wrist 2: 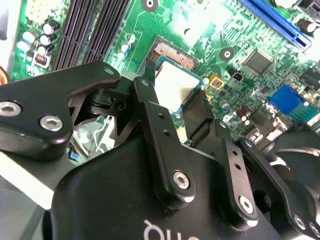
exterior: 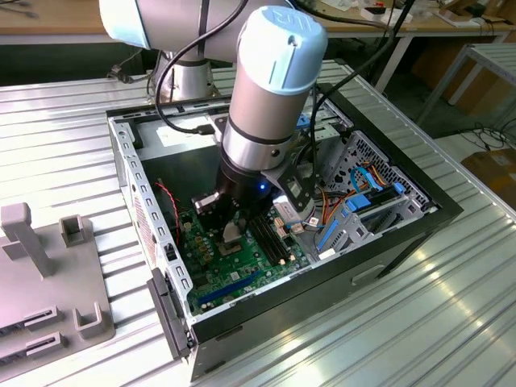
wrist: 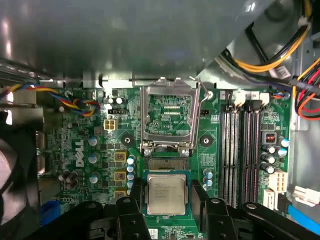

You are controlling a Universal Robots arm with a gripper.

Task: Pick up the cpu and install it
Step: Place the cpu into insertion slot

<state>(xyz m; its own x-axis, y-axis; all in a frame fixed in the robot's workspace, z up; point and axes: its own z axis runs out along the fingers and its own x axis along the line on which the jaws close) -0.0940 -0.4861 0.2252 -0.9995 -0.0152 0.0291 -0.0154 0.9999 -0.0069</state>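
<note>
Bright light glares white off the ribbed silver metal table [exterior: 56, 137] at the exterior view's left. White glare also washes the green circuit board [wrist 2: 210, 30] in the second wrist view.

Open desktop computer case [exterior: 403, 234] at centre of the exterior view, lying on a ribbed metal table [exterior: 64, 137]. Inside, green motherboard [exterior: 234, 274] flat on the case floor, with dark memory slots [exterior: 268, 238] and a blue expansion slot [exterior: 230, 286] toward lower centre. Thin red cable [exterior: 168, 200] along the case's left wall. Perforated drive cage [exterior: 367, 157] right of centre, orange and blue cables [exterior: 359, 193] draped just below. Grey plastic fixture [exterior: 48, 282] at lower left, apart from the case. Cardboard box [exterior: 496, 173] at the right edge.
</note>
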